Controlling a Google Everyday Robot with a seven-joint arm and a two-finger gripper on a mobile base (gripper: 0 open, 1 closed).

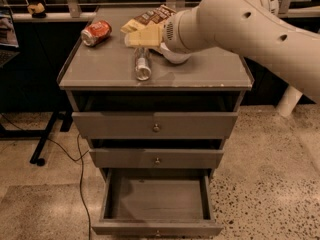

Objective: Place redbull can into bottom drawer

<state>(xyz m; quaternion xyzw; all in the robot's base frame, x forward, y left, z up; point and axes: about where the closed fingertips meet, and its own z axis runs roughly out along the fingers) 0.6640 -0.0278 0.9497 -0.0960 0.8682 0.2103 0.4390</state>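
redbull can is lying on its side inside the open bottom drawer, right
Not quite. In the camera view the redbull can lies on its side on the cabinet top, with the gripper just behind it. The open bottom drawer has nothing in it.

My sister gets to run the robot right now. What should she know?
Gripper: over the cabinet top, at the far end of the redbull can; open, not holding it.
Redbull can: lying on its side on the cabinet top, shiny end toward the camera.
Bottom drawer: pulled open, nothing in it.
Done: drawer open. Left: grasp and lift the can, lower it into the drawer, release.
Leave the red soda can and snack bags alone.
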